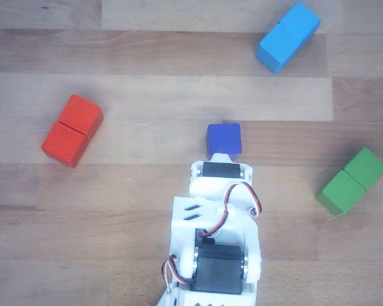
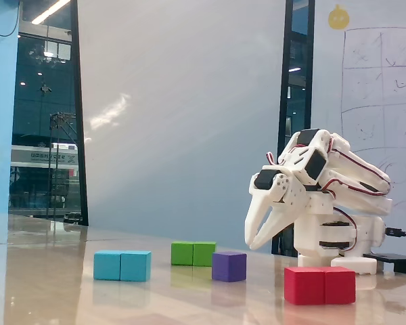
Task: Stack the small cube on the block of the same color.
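On a pale wooden table [image 1: 147, 70], the white arm [image 2: 325, 196] sat folded low over its base at the right of the fixed view, its gripper [image 2: 252, 242] angled down toward the tabletop and hanging above it, clear of every block. The two fingertips met at their ends in that view, closing on nothing; the other view, looking down from above, showed only the arm's white body and black servos, with the fingers hidden beneath. Three double blocks lay spread around the arm. The red double block [image 2: 319, 285] sat nearest the camera in the fixed view, in front of the arm's base; from above it lay well off to the left [image 1: 72, 130], turned on a diagonal. The sky-blue block [image 1: 288, 36], a seam across its middle, lay at the upper right in the view from above, well apart from the arm, and at the left of the fixed view [image 2: 122, 265]. The green double block [image 1: 352, 181] lay at the right edge from above and farthest back in the fixed view [image 2: 193, 253]. The small cube [image 1: 224, 139], dark blue from above and looking purple in the fixed view [image 2: 229, 266], rested flat on the table just ahead of the arm's front end, between the red and green blocks and well short of the sky-blue one.
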`<state>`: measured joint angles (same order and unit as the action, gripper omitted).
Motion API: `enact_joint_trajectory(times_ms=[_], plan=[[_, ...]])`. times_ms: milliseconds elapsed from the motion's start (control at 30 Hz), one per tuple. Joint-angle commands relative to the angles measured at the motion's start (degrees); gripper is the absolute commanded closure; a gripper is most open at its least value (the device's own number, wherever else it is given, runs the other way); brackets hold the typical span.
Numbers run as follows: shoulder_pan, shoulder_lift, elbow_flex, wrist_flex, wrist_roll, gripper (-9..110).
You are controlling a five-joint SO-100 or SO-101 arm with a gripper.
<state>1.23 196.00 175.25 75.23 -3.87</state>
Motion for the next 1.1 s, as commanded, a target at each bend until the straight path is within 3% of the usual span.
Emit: enact_joint_trajectory(times_ms=[0,533,1067], plan=[[0.18,1.67,-0.70,-0.26,-0.62,101],[0.62,0.44,-5.45,-0.26,-0.70,101],[0.97,-46.32,-55.37,-3.69,-0.79,101]])
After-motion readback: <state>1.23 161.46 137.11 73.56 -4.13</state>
